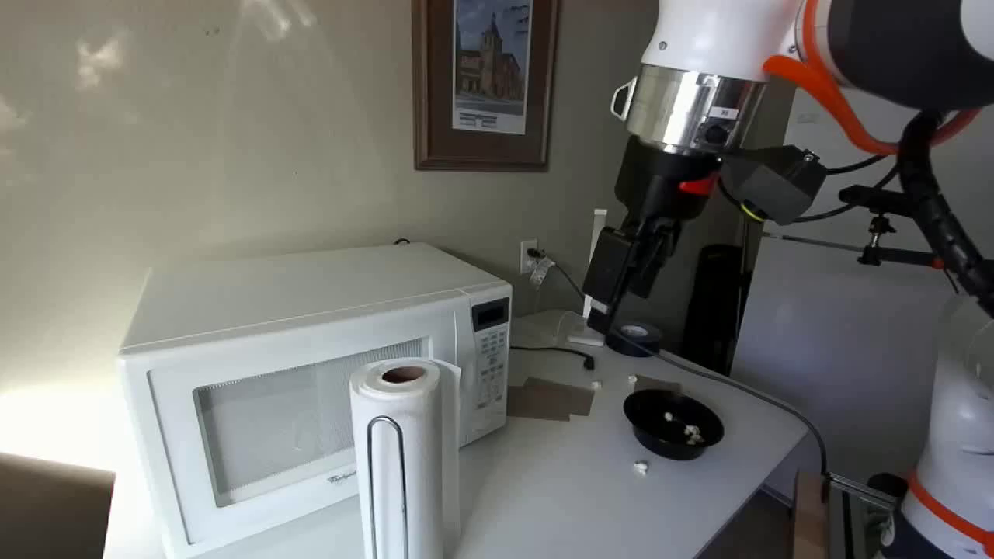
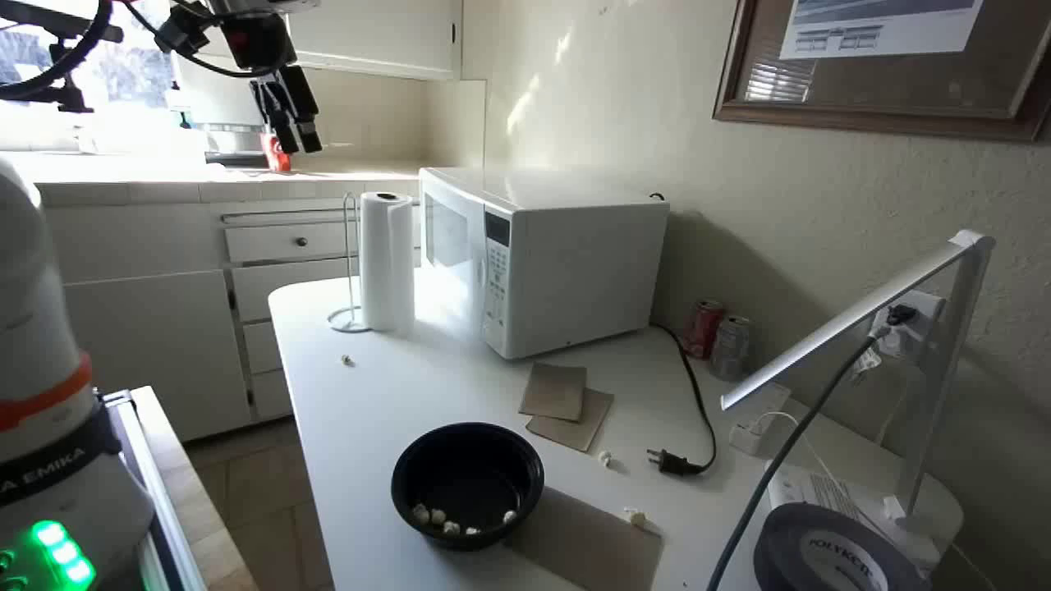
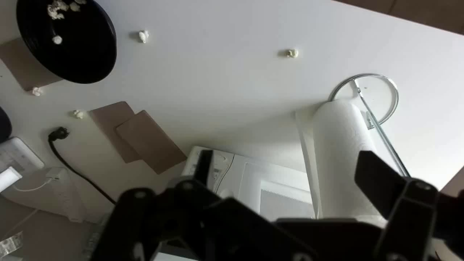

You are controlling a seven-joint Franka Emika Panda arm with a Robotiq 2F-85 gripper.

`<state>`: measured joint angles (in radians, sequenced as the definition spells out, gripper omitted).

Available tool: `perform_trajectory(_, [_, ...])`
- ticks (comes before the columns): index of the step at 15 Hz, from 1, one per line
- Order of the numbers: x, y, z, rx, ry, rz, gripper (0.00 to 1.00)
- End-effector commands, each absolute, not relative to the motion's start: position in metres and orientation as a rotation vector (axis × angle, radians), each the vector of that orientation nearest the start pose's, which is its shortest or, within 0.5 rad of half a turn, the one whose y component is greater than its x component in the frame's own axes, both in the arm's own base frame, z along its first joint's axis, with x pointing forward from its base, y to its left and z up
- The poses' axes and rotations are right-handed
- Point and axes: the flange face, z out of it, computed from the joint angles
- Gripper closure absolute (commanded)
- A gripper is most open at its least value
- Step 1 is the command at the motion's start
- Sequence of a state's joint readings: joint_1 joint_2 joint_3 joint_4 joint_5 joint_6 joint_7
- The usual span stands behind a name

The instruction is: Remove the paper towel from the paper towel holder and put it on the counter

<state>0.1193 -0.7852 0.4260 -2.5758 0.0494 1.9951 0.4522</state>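
Observation:
The paper towel (image 1: 429, 473) is a tall white roll standing upright in front of the microwave; it also shows in an exterior view (image 2: 386, 267) and the wrist view (image 3: 337, 145). The wire loop of the paper towel holder (image 2: 351, 329) rises right beside the roll, outside it. Its rod (image 3: 384, 135) and base ring show in the wrist view; the roll hides part of the ring. No rod shows in the dark core. The white counter (image 2: 361, 410) carries both. My gripper (image 1: 621, 303) is open and empty, high above the counter, apart from the roll; its fingers (image 3: 284, 161) are wide apart.
A white microwave (image 1: 311, 310) stands behind the roll. A black bowl (image 2: 468, 484) with popcorn, brown flat pads (image 2: 554, 392), a power plug (image 2: 677, 464), a lamp (image 2: 944, 369), a tape roll (image 2: 829, 550) and cans (image 2: 729, 349) are on the counter. Loose popcorn lies about.

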Motion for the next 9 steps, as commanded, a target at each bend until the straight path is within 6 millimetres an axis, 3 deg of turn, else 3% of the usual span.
perform_trajectory(1, [0.29,0.193,0.501,-3.273,0.025,-0.411,0.0])
perform_trajectory(7, [0.29,0.193,0.501,-3.273,0.025,-0.411,0.0])
perform_trajectory(9, [0.307,0.187,0.496,-3.257,-0.053,-0.411,0.0])
